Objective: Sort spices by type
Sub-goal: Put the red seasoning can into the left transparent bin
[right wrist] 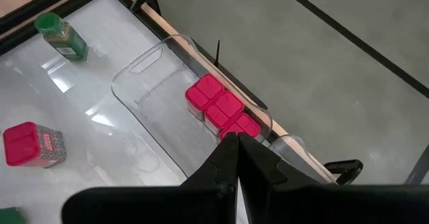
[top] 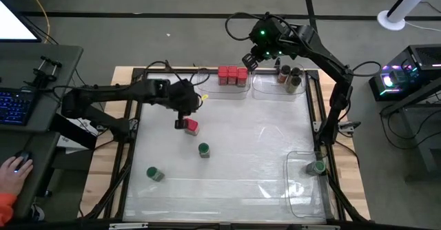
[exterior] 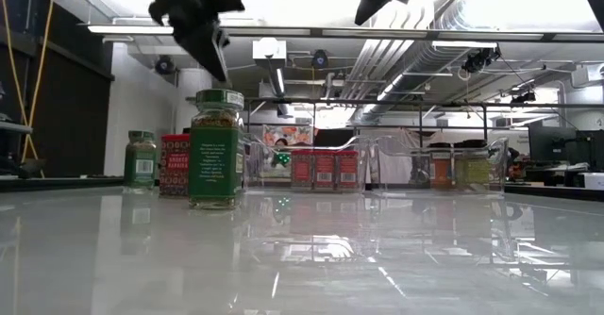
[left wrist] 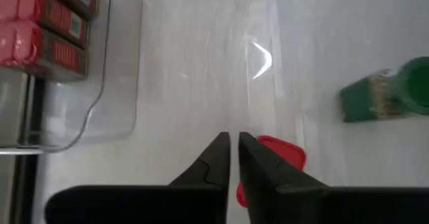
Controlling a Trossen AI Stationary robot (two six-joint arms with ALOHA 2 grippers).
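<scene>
A red-capped spice jar stands on the table, also in the left wrist view. My left gripper hovers shut just above and beside it; the low view shows it well above the jars. Two green-capped jars stand on the open table. A third green-capped jar sits in a near-right bin. Three red-capped jars fill a far bin, and dark-capped jars sit in the bin beside it. My right gripper is shut, raised above the red jars' bin.
Clear plastic bins line the far edge, and another lies at the near right corner. The glossy white table is open in its middle and near part. A person's hand rests on a mouse at a desk left of the table.
</scene>
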